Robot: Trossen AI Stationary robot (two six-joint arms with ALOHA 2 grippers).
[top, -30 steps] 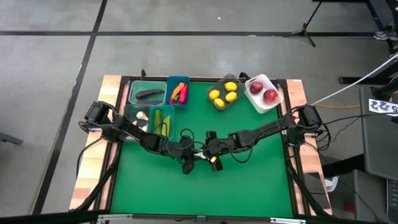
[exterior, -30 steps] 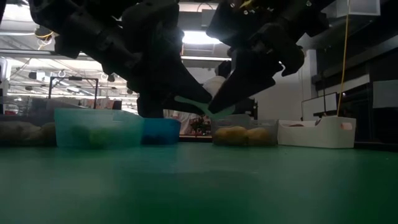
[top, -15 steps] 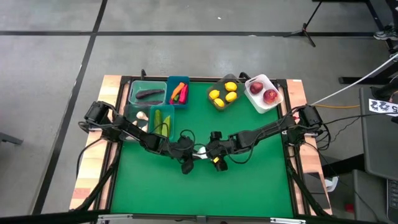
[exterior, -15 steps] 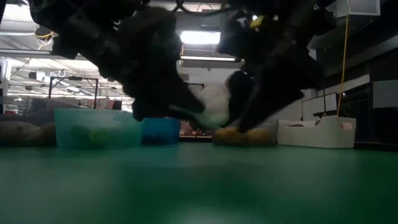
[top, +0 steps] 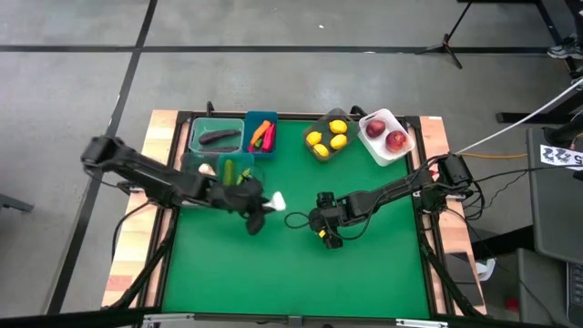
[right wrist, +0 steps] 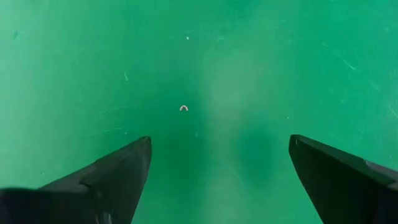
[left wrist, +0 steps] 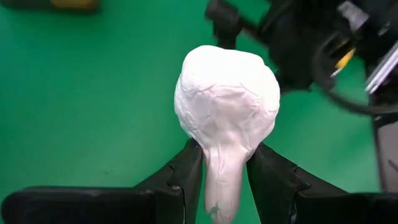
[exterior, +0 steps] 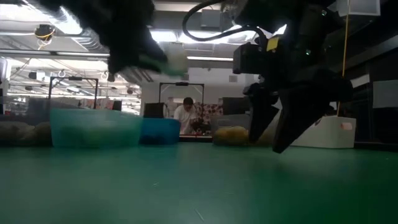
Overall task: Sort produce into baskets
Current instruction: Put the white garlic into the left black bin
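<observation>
Garlic bulb (left wrist: pixel 227 102) is pinched by its stem between the left gripper (left wrist: pixel 225 171) fingers, bulb end pointing away from the wrist, so the narrow neck gives the 2 fingers a firm hold. In the high view the left gripper (top: pixel 258 208) carries it, showing as a white blob (top: pixel 275 199), above the green mat (top: pixel 291 273), lifted clear of the surface, just beside the near end of the teal basket (top: pixel 239 173) with the cucumbers (top: pixel 230 171). Likely target is the tub at the left edge where another garlic (top: pixel 209 169) already lies, so the arm seems headed back toward that cluster.

Right gripper (top: pixel 325 230) sits low over the middle of the mat, fingers spread wide and holding nothing; its wrist view shows only bare mat between the 2 fingers (right wrist: pixel 99 180). It appears to be waiting.

Other baskets are filled by kind: eggplant (top: pixel 219 138) in the green tub, peppers and carrot in the blue basket (top: pixel 261 135), lemons (top: pixel 328 137) in the grey one, apples (top: pixel 386 135) in the white basket (top: pixel 402 151). Sorting looks almost done.
</observation>
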